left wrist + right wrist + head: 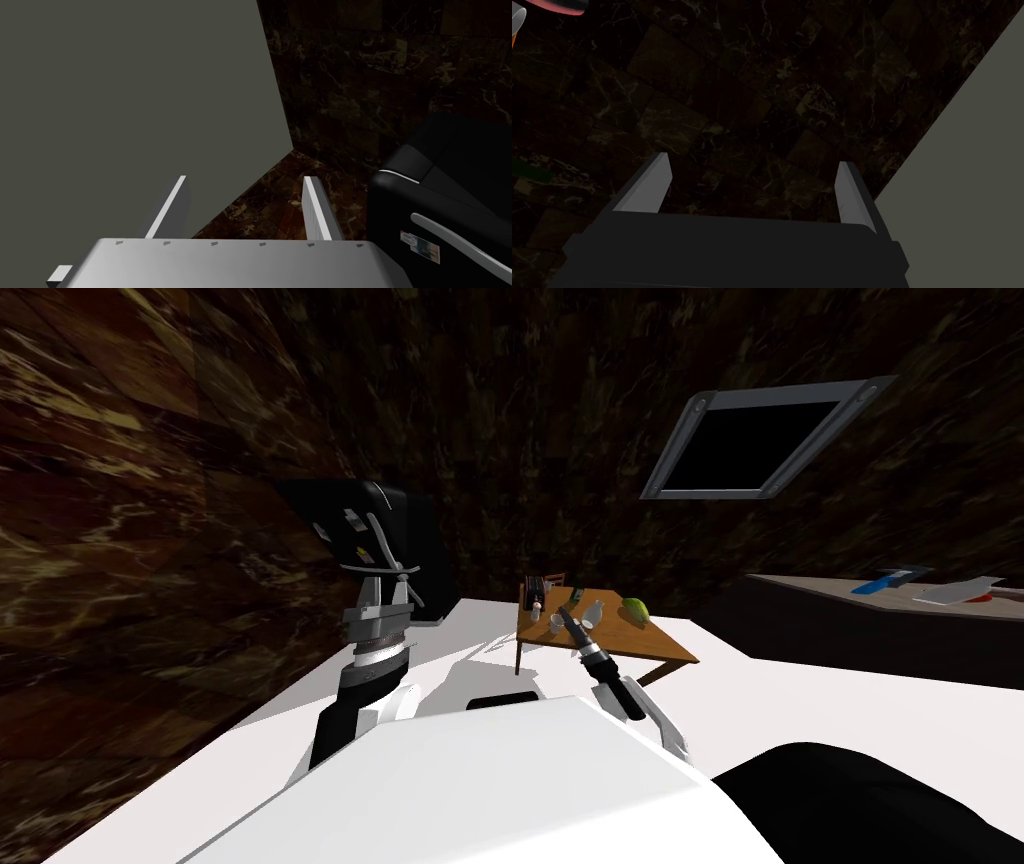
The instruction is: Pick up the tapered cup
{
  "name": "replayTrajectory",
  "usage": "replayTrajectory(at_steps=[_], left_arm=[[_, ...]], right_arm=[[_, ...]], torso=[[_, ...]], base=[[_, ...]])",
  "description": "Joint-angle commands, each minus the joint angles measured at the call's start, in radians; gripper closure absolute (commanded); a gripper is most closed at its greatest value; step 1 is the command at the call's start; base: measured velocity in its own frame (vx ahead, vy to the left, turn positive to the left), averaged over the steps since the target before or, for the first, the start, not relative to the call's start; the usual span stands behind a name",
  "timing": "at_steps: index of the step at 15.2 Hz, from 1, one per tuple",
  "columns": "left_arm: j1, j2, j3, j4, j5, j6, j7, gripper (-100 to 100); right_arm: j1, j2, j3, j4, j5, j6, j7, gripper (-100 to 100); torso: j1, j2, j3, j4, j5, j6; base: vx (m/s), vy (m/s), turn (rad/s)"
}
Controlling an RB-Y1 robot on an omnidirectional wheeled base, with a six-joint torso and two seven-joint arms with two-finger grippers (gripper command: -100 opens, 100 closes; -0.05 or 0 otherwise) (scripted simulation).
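A small wooden table (650, 638) stands ahead of me. On it are small white cups (553, 623), a white jug-like vessel (594, 609) and a green object (636, 608); which cup is the tapered one I cannot tell. My right arm reaches forward, its gripper (571, 621) overlapping the table's near side. In the right wrist view that gripper (752, 187) is open facing the dark marble wall, nothing between its fingers. My left gripper (385, 550) is raised at the left beside a black fridge (410, 538). Its fingers (317, 210) stand apart with nothing between them.
The black fridge (450, 190) is close to my left hand. A pale flat surface (800, 688) covers the floor around the table. A dark counter (880, 618) at the right holds blue and grey items. A framed black panel (760, 438) hangs on the marble wall.
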Motion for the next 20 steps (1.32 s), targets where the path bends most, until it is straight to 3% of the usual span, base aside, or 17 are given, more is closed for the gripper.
replayTrajectory(at_steps=[1, 2, 4, 7, 9, 10, 12, 13, 14, 15, 20], left_arm=[[0.0, 0.0, 0.0, 0.0, 0.0, 0.0, 0.0, 0], [0.0, 0.0, 0.0, 0.0, 0.0, 0.0, 0.0, 0], [0.0, 0.0, 0.0, 0.0, 0.0, 0.0, 0.0, 0], [0.0, 0.0, 0.0, 0.0, 0.0, 0.0, 0.0, 0], [0.0, 0.0, 0.0, 0.0, 0.0, 0.0, 0.0, 0], [0.0, 0.0, 0.0, 0.0, 0.0, 0.0, 0.0, 0], [0.0, 0.0, 0.0, 0.0, 0.0, 0.0, 0.0, 0], [0.0, 0.0, 0.0, 0.0, 0.0, 0.0, 0.0, 0], [0.0, 0.0, 0.0, 0.0, 0.0, 0.0, 0.0, 0], [0.0, 0.0, 0.0, 0.0, 0.0, 0.0, 0.0, 0], [0.0, 0.0, 0.0, 0.0, 0.0, 0.0, 0.0, 0]], right_arm=[[-0.001, -0.041, 0.003, 0.043, 0.015, -0.005, 0.014, -100], [-0.002, -0.073, 0.006, 0.071, 0.033, -0.011, 0.03, -100], [-0.002, -0.085, 0.006, 0.091, 0.033, -0.011, 0.03, -100], [-0.005, -0.168, 0.012, 0.167, 0.071, -0.025, 0.064, -100], [-0.005, -0.171, 0.012, 0.191, 0.071, -0.025, 0.064, -100], [-0.006, -0.214, 0.017, 0.22, 0.09, -0.032, 0.081, -100], [-0.006, -0.214, 0.017, 0.242, 0.09, -0.032, 0.081, -100], [-0.008, -0.256, 0.021, 0.277, 0.111, -0.04, 0.099, -100], [-0.008, -0.256, 0.021, 0.295, 0.111, -0.04, 0.099, -100], [-0.009, -0.293, 0.027, 0.323, 0.132, -0.048, 0.117, -100], [-0.01, -0.378, 0.04, 0.451, 0.175, -0.065, 0.155, -100]], torso=[[0.0, 0.0, 0.0, 0.0, 0.0, 0.0], [0.0, 0.0, 0.0, 0.0, 0.0, 0.0], [0.0, -0.001, -0.001, 0.0, 0.0, 0.0], [-0.004, 0.001, 0.0, 0.0, -0.001, 0.0], [-0.002, 0.0, 0.0, 0.0, 0.0, 0.0], [-0.004, 0.001, 0.0, 0.0, -0.001, 0.0], [-0.004, 0.001, 0.0, 0.0, -0.001, 0.0], [-0.005, 0.001, 0.001, 0.0, -0.001, 0.0], [-0.005, 0.0, 0.0, 0.0, -0.001, 0.0], [-0.005, 0.0, 0.0, 0.0, -0.001, 0.0], [-0.003, -0.005, -0.003, -0.001, 0.0, 0.0]], base=[[0.112, 0.161, -0.023], [0.118, 0.161, -0.023], [0.093, 0.122, -0.016], [0.098, 0.116, -0.018], [0.098, 0.113, -0.024], [0.087, 0.103, -0.011], [0.09, 0.089, -0.017], [0.102, 0.083, -0.024], [0.109, 0.089, -0.023], [0.125, 0.149, -0.022], [0.162, 0.127, -0.035]])
